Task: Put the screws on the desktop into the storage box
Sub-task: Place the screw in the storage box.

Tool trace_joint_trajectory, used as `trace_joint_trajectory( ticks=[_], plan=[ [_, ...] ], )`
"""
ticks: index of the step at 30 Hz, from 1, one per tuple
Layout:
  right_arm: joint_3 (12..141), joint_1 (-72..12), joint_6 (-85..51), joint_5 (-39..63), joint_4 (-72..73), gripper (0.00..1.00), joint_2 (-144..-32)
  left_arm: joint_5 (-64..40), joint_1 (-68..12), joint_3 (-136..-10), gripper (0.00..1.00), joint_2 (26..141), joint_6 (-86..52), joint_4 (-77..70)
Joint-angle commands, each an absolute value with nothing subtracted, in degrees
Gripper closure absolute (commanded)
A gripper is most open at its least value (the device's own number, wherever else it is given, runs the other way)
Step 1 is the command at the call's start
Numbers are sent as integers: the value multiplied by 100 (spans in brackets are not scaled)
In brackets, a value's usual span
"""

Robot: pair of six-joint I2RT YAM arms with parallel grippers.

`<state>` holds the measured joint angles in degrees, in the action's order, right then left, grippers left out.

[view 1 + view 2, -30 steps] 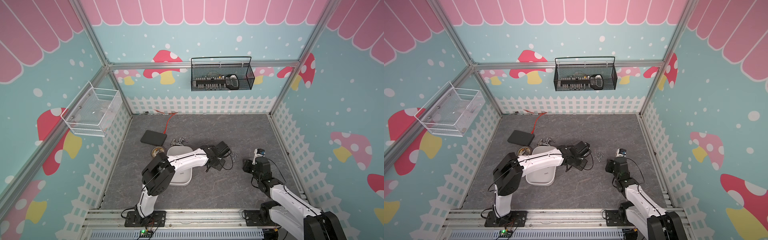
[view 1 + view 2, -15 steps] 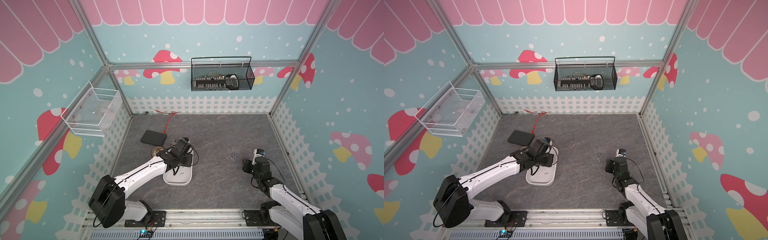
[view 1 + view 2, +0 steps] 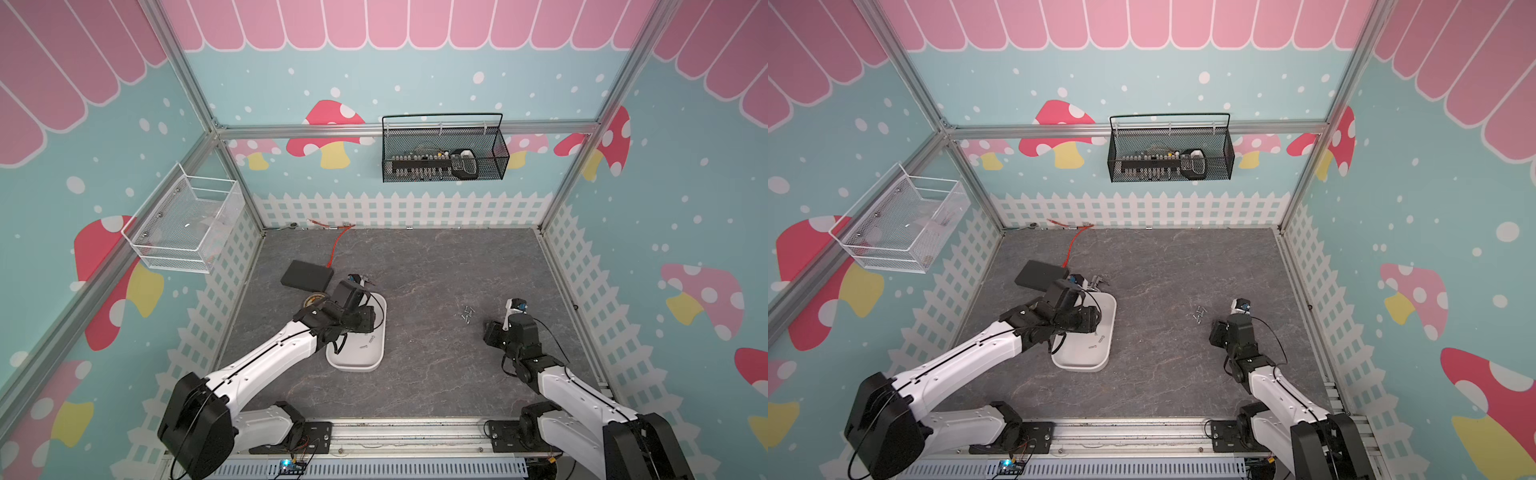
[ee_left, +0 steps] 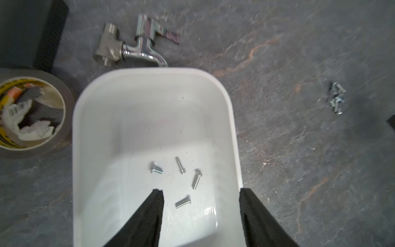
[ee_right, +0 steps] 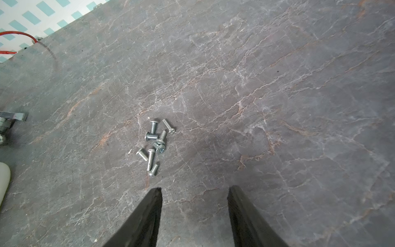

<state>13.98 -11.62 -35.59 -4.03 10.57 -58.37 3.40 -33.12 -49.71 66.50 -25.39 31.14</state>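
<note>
Partway through the job. Four screws [image 4: 183,202] lay loose on the floor of the white storage box [image 4: 154,71], clear in the left wrist view. Your left gripper [image 4: 201,190] hung over the near end of that box, jaws spread and nothing between them. One jaw was above the box floor, the other roughly over its side rim.

A small heap of screws [image 5: 155,145], roughly eight, lay on the dark veined bench [image 5: 277,85], well apart from the storage box. Both top views showed the heap [image 3: 467,313] between the box and your right arm. Your right gripper [image 5: 194,187] hovered near that heap, jaws spread, empty, touching no screw.

By my reading, about a third of the work was done, and the heap was what was left. Its screws touched and overlapped, so lifting one cleanly would likely need care. A chrome tap [image 4: 132,49], a tape roll [image 4: 32,115] and a flat black box [image 4: 27,32] sat beside the storage box and were no part of the job.
</note>
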Motion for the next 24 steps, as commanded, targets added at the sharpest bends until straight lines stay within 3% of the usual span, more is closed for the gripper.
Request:
trace_joint_trajectory(
  ticks=[1,10,24],
  plan=[
    [1490,-1133,-3467,-337,1099,44,-5917,237,-3214,-4774,37,5960,-2280,3077],
    [2307,-1221,-3218,415,646,43,-6488,179,-3205,-4318,35,4587,-2184,2737],
    [3993,-1412,-2682,352,-125,34,-8307,182,-3199,-4286,35,4691,-2250,2751]
  ],
)
